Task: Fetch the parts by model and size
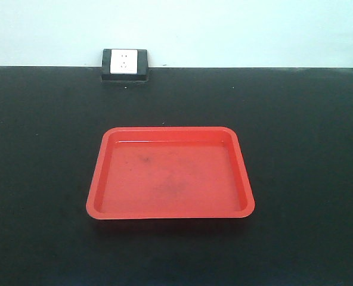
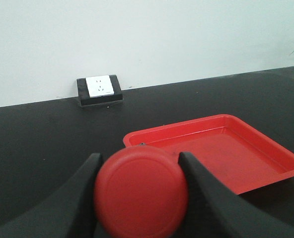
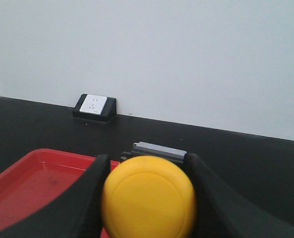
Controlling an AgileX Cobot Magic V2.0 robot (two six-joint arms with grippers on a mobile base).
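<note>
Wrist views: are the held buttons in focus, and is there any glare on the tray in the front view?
Left wrist: the red button is close and soft-edged, while the tray and wall socket behind are sharper. Right wrist: the yellow button is likewise blurred. Exterior front: a faint sheen along the tray's far inner wall, no strong glare; the black table shows almost no detail.

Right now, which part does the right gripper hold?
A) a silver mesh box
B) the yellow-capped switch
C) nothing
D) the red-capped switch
B: the right wrist view shows the yellow-capped switch clamped in the right gripper; the red-capped switch is in the left gripper.
</note>
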